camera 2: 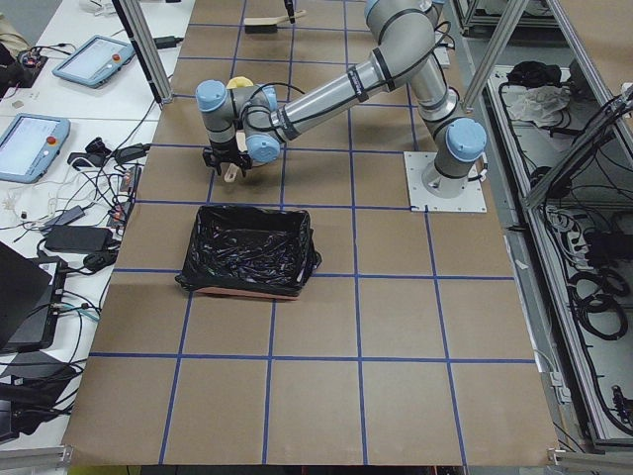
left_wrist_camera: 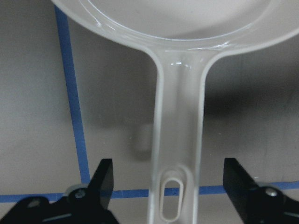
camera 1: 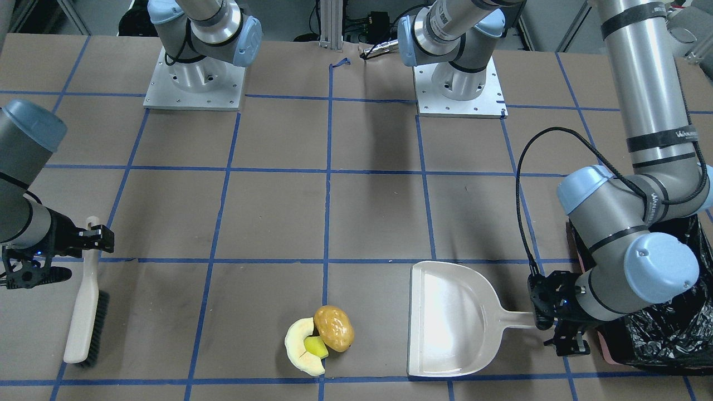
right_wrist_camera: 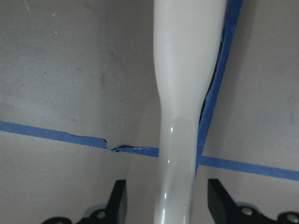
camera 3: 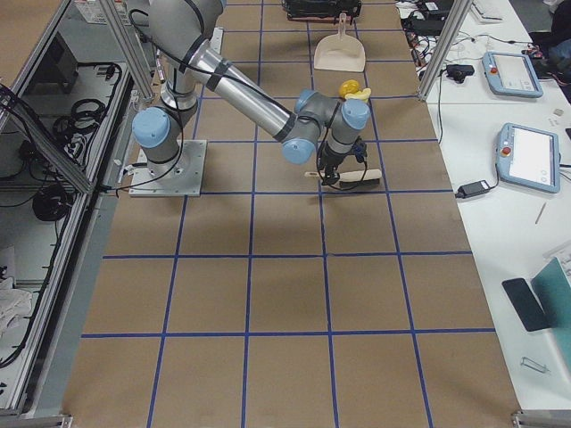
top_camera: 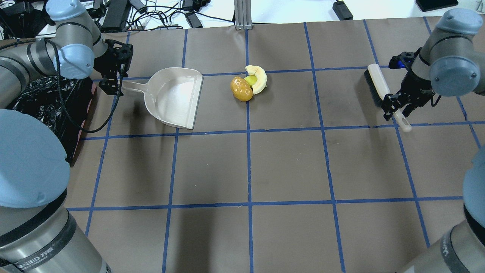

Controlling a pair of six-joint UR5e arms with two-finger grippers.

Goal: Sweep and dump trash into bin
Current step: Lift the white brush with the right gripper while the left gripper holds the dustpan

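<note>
Since the trash is to be swept and not picked up, we judge its handling by how it will slide. The potato-shaped lump (camera 1: 334, 328) looks glossy, hard and rounded, so it may roll off ahead of the bristles. The crescent slice (camera 1: 301, 346) lies flat and should push easily, and the small wedge (camera 1: 316, 347) sits tucked between the two. All three touch in one cluster on the bench (top_camera: 288, 167), a little way from the open mouth of the dustpan (camera 1: 451, 317).

The dustpan seems to be light, stiff, slick plastic. Its narrow handle is the place to grip, and the left hand (left_wrist_camera: 169, 182) stands wide with a finger on each side of it, not touching. The right hand (right_wrist_camera: 169, 198) is likewise spread about the smooth handle of the brush (camera 1: 86, 312), with gaps on both sides.

The bin (camera 2: 247, 247) stands close by the left arm, and its soft bag may sag at the rim.

In the front and overhead views that arm covers much of the bin. The side view shows it whole but small. Neither wrist view shows bristles or trash, and we cannot tell whether the dustpan's lip lies flush.
</note>
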